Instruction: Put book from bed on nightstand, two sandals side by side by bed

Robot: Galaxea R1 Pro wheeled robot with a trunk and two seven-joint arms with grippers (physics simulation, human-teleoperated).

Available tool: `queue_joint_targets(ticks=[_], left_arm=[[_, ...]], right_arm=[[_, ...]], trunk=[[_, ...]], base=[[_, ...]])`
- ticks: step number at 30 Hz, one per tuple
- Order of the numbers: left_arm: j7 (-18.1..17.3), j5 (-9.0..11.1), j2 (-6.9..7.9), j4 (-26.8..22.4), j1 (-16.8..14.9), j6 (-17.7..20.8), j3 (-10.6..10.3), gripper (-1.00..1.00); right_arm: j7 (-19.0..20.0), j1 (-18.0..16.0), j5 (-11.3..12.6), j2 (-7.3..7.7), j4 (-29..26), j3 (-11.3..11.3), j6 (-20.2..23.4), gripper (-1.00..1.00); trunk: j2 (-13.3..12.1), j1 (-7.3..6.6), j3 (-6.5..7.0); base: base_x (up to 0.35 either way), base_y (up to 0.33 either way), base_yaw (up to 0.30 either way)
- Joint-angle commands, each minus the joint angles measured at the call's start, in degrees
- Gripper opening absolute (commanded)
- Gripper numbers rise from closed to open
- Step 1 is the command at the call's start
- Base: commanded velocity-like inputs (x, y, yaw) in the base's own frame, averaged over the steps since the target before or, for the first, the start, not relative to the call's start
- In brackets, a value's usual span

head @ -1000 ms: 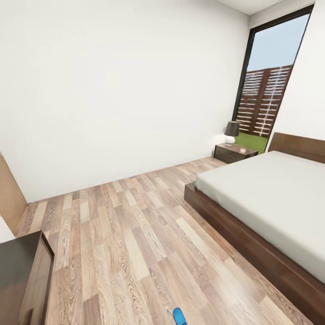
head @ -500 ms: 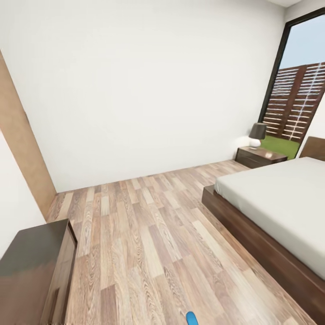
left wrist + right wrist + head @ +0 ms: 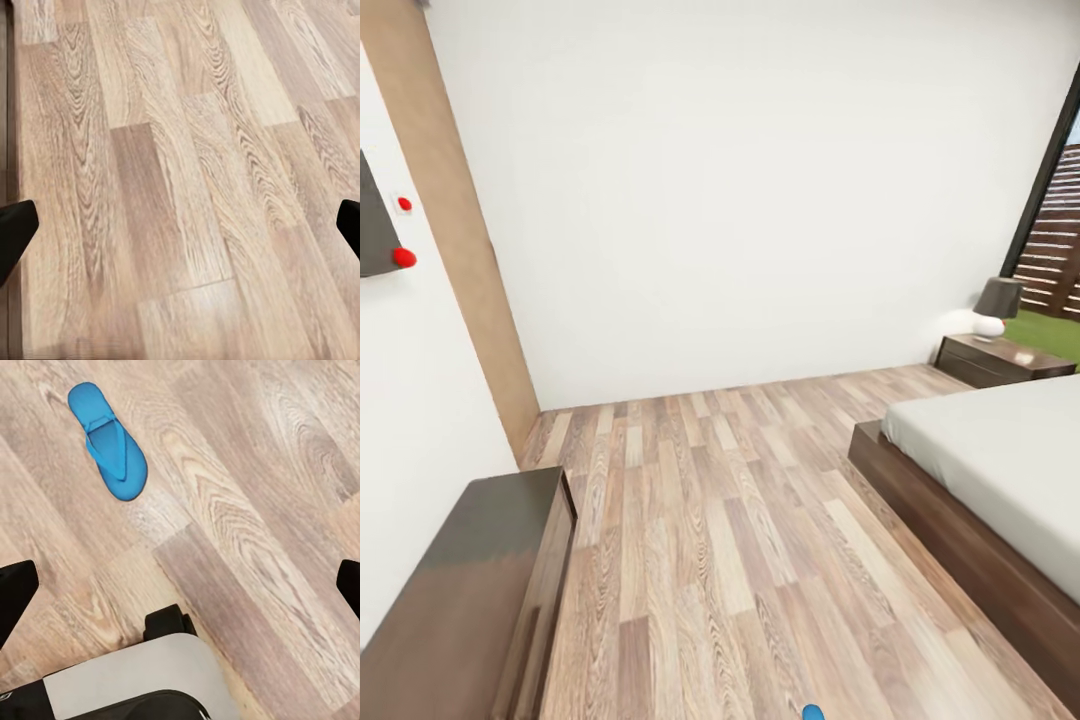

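At the far left of the head view a long dark dresser (image 3: pixel 470 590) is standing against the white wall, running off the frame. The plank floor (image 3: pixel 700 520) is stretching toward the far wall. Only the rounded tip of a blue sandal (image 3: pixel 813 713) is peeking in at the bottom edge. In the right wrist view that sandal (image 3: pixel 108 440) is lying flat on the floor near the robot's base (image 3: pixel 127 682), its long axis nearly in line with the planks. Further right, the bed (image 3: pixel 1000 480) is partly cut off, the nightstand (image 3: pixel 1000 360) and lamp (image 3: pixel 994 306) beyond it. Both the left pincer (image 3: pixel 180 225) and right pincer (image 3: pixel 180 585) are gaping wide, holding nothing, only their black fingertips showing.
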State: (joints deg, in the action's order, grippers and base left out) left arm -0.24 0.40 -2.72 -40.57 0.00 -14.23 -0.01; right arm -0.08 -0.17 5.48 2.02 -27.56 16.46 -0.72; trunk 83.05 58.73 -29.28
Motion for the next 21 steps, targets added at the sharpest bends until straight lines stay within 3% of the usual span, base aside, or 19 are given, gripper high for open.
queue_joint_targets(ticks=[1, 8, 21], left_arm=[[0.0, 0.0, -0.01, 0.0, 0.0, -0.1, 0.0, 1.00], [0.0, 0.0, -0.01, 0.0, 0.0, -0.1, 0.0, 1.00], [0.0, 0.0, -0.01, 0.0, 0.0, -0.1, 0.0, 1.00]], right_arm=[[0.0, 0.0, 0.6, 0.00, 0.0, 0.0, -0.1, 1.00], [0.0, 0.0, 0.6, 0.00, 0.0, 0.0, -0.1, 1.00], [0.0, 0.0, 0.6, 0.00, 0.0, 0.0, -0.1, 1.00]], trunk=[[0.0, 0.00, -0.04], [0.0, 0.00, -0.04], [0.0, 0.00, -0.04]], base=[[0.000, 0.000, 0.291], [0.000, 0.000, 0.190], [0.000, 0.000, 0.013]])
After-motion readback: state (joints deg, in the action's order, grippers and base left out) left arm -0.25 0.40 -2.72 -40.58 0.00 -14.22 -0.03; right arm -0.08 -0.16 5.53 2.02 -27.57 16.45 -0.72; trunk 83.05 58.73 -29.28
